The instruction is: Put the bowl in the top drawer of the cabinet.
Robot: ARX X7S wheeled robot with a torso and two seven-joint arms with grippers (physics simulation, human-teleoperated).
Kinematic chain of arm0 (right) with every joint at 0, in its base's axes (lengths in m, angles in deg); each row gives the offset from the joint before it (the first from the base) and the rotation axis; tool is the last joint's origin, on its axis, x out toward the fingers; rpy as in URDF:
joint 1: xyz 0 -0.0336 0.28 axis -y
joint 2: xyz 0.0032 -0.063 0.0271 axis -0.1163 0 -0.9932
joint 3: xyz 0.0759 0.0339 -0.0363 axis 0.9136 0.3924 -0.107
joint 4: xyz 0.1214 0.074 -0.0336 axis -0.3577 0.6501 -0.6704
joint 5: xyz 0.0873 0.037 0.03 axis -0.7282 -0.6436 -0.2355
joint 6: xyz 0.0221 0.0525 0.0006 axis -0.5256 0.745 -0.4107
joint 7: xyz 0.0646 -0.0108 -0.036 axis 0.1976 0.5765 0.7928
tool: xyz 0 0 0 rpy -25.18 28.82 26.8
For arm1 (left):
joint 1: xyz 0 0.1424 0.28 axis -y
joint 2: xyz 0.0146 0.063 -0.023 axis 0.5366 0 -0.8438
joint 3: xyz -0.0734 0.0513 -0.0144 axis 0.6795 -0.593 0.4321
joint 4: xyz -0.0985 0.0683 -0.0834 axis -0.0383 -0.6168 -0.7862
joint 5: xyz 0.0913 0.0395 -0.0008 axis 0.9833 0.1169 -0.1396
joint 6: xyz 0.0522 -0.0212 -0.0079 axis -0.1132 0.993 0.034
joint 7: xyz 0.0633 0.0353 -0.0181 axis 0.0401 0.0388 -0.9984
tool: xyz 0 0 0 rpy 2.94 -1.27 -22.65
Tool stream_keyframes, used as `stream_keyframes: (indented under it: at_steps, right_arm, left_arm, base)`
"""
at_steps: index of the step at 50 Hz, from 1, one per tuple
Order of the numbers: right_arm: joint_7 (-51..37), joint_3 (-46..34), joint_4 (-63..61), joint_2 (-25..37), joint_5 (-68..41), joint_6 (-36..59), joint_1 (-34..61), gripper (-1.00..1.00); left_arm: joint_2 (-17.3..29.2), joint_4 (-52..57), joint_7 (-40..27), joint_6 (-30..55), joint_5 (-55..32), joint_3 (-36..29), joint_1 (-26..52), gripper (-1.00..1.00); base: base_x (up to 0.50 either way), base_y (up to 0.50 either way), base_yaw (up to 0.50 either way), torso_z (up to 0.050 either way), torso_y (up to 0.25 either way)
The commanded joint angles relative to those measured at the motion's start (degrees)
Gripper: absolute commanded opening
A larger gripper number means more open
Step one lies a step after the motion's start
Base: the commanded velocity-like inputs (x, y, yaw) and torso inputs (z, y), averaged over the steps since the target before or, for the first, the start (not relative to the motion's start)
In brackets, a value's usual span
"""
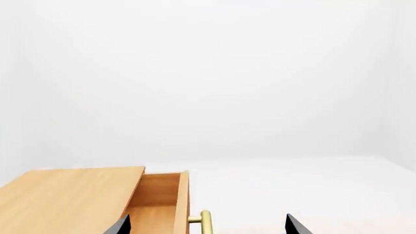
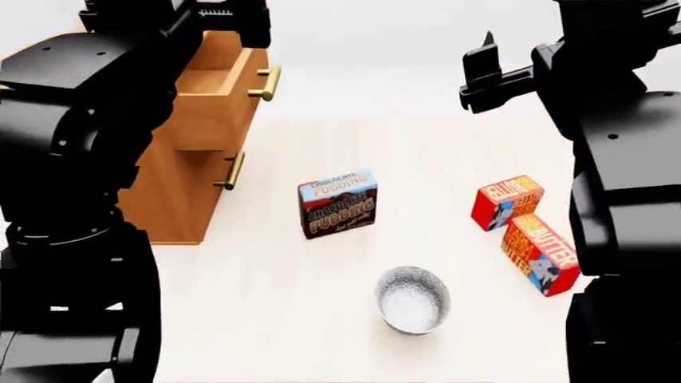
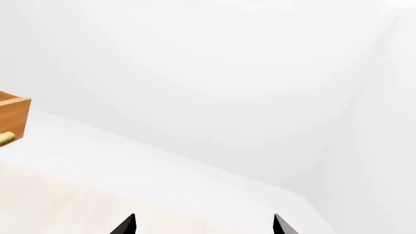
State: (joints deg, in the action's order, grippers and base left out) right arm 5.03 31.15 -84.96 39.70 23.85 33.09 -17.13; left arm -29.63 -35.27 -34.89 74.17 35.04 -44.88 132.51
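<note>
Bowl [image 2: 413, 299] upright on pale floor, near robot, apart from pudding box [image 2: 337, 203] | top drawer [image 2: 218, 84] of cabinet [image 2: 171, 191] pulled out | left gripper [image 1: 206, 225] and right gripper [image 3: 202, 225] both spread wide, holding nothing.

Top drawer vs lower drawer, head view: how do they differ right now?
The top drawer is pulled out, its wooden inside showing; the lower drawer sits shut in the cabinet. The top drawer's handle therefore stands farther out than the lower drawer's handle. Both are light-brown wood with brass bar handles.
</note>
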Motion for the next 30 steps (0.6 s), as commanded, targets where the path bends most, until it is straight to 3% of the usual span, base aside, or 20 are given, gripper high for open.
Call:
stream_keyframes:
  at_steps: [1, 30]
  right_arm:
    - [0.62, -0.36, 1.24, 0.12, -0.45, 1.27, 2.0, 1.0]
    - [0.64, -0.73, -0.7, 0.78, -0.9, -0.67, -0.51, 1.0]
  left_arm:
    - [-0.66, -4.55, 0.05, 1.36, -0.85, -0.04, 4.09, 1.0]
    - [-1.53, -10.02, -0.83, 3.33, -2.34, -1.69, 5.3, 1.0]
  base:
    - [0.5, 0.0, 0.0, 0.0, 0.0]
    - [0.5, 0.0, 0.0, 0.0, 0.001]
